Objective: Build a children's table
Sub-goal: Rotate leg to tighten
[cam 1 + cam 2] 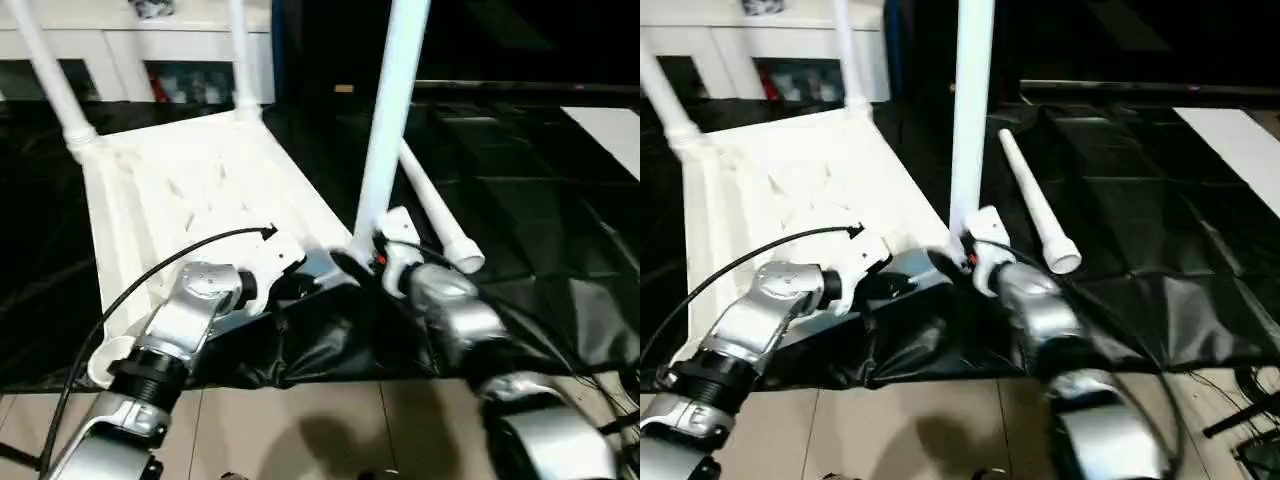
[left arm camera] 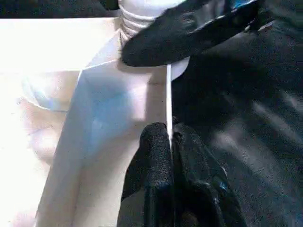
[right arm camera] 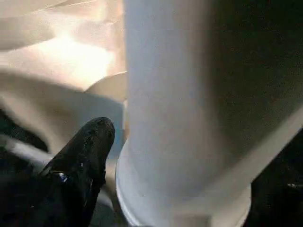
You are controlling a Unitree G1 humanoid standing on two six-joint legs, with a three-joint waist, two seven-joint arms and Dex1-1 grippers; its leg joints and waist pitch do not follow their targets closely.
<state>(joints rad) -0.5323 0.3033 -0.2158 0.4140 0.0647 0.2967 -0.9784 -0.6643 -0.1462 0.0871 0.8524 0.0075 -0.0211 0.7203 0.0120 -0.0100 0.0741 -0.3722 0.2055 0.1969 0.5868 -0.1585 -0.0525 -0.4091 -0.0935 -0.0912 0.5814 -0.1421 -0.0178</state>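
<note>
Upside down, the children's table [image 1: 190, 190] lies at left of centre on black sheeting [image 1: 540, 200]. At its near rim the left gripper [image 2: 169, 137] pinches the edge, fingers pressed together. At centre frame the right gripper [image 1: 375, 262] flanks the upright leg [image 1: 390, 120], fingers spread.

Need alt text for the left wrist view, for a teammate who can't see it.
The left end effector, shut, pinches the thin edge of the white table top. Beyond it, a black finger of the right end effector lies against the ribbed base of a white leg standing in the corner socket.
</note>
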